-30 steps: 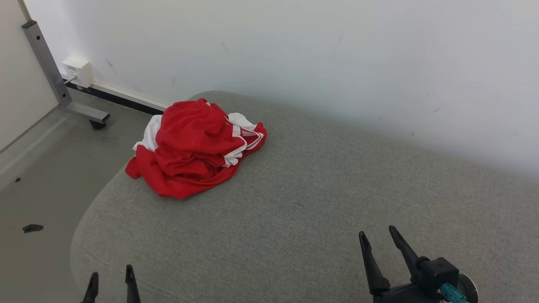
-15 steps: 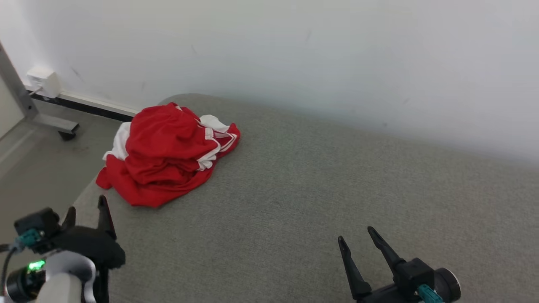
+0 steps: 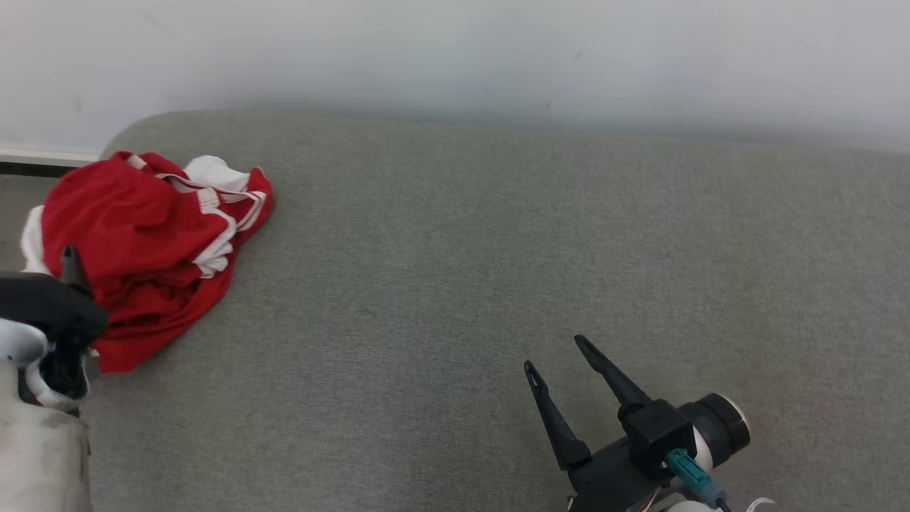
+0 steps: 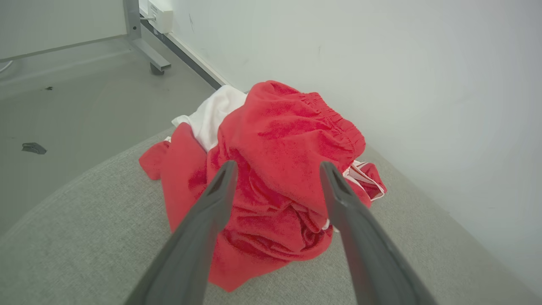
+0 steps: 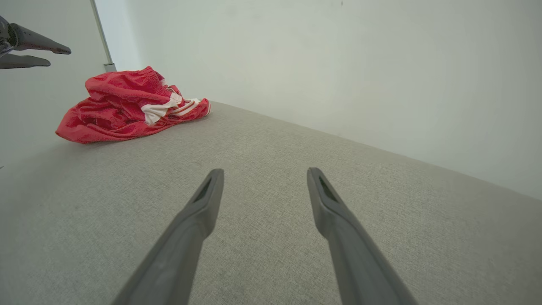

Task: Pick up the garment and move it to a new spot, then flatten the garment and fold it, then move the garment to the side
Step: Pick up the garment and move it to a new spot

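At the far left corner of the cushion (image 3: 455, 284), close to the wall (image 3: 455, 57), the garment (image 3: 135, 227) lies in a crumpled heap, red with white trim. Probably shorts, going by the gathered waistband on top, but the heap hides the outline. Judged soft, light and limp: it will sag and drape when lifted, and the thin weave may slip out of a shallow pinch. Best hold is the raised top fold by the waistband, several layers at once, fingers pushed well in. Left gripper (image 4: 278, 165) is spread wide and aimed at the heap's crest, not touching, nothing held. Right gripper (image 3: 554, 353) is also spread and empty, over bare cushion well apart from the garment. Versus a second ago: the head camera has swung, so the heap now sits at the picture's left edge, though it has not shifted on the cushion. The left arm has come up from the bottom edge to just beside the heap.
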Available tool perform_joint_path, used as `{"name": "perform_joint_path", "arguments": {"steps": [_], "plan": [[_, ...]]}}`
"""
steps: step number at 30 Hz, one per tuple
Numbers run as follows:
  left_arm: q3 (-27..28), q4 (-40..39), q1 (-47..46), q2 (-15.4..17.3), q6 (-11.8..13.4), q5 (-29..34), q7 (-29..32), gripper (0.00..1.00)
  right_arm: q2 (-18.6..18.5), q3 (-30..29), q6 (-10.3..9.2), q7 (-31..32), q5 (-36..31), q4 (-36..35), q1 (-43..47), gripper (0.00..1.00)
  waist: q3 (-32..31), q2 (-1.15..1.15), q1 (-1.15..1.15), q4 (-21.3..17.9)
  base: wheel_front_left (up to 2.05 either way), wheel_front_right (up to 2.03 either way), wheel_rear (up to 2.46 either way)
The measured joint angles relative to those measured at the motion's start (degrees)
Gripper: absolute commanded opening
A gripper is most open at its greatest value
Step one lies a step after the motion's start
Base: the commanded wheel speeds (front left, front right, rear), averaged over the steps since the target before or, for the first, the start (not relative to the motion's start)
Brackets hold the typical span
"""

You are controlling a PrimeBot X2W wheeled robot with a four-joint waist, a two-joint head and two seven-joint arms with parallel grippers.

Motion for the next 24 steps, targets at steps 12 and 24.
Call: {"name": "perform_joint_path", "arguments": {"steps": [12, 24], "plan": [[-6.99, 1.86, -4.10, 6.38, 3.68, 7.05, 7.34, 1.00, -0.08, -0.64, 0.00, 1.45, -1.62, -5.25, -0.71, 1.00, 9.64, 0.01, 0.01, -7.51, 0.00, 0.00, 0.00], [-10.33, -4.04, -5.22, 11.44, 1.04, 9.55, 9.54, 0.00, -0.07, -0.88, 0.00, -1.42, 2.44, -2.64, -0.76, 1.00, 8.96, 0.00, 0.00, -9.03, 0.00, 0.00, 0.00]]}}
